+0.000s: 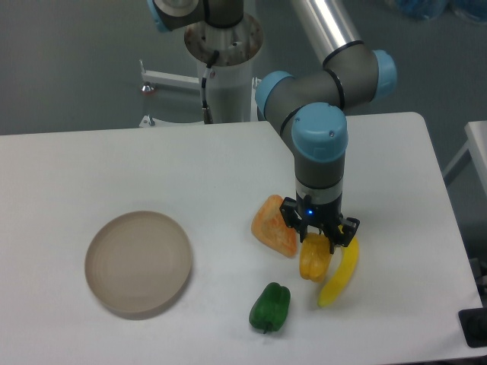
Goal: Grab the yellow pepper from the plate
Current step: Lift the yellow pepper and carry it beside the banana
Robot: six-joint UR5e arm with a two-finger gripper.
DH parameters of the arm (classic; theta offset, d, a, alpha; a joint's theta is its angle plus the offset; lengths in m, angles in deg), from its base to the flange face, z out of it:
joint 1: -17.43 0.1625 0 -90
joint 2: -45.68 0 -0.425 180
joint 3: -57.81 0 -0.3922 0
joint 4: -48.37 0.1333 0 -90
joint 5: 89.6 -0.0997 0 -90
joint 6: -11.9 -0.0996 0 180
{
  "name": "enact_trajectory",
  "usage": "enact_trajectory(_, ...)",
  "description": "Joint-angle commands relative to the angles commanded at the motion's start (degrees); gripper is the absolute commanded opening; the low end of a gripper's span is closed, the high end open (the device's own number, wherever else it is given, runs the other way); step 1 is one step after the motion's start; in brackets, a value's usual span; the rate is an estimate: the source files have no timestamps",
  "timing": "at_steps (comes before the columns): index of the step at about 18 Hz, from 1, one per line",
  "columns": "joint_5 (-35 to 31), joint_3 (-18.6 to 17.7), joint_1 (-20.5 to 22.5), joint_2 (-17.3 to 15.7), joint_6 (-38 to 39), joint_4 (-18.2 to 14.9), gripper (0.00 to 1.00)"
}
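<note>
On the right half of the white surface (114,160): the arm reaches straight down, its tool (319,237) pointing at the tabletop.
Tool state: its dark fingers (290,218) are closed around the top of the yellow pepper (313,259), holding it.
Yellow pepper: hanging under the tool, away from the plate, between the orange lumpy piece and the banana; whether its underside touches the tabletop cannot be told.
Plate (138,263): round, beige-tan, low-rimmed, lying flat on the left part of the tabletop, well apart from the tool and the pepper.
Orange lumpy piece (273,225): triangular, lying just left of the held pepper.
Banana (340,270): long and curved, lying just right of the pepper, its upper end hidden behind the tool.
Green pepper (270,307): lying near the front edge, below and left of the yellow one, apart from it.
</note>
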Motion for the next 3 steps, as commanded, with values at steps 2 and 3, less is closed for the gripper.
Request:
enact_trajectory(2, 0.00, 0.09, 0.00, 0.26, -0.26, 0.00, 0.47)
enact_trajectory(3, 0.00, 0.17, 0.00, 0.18, -0.44, 0.00, 0.47)
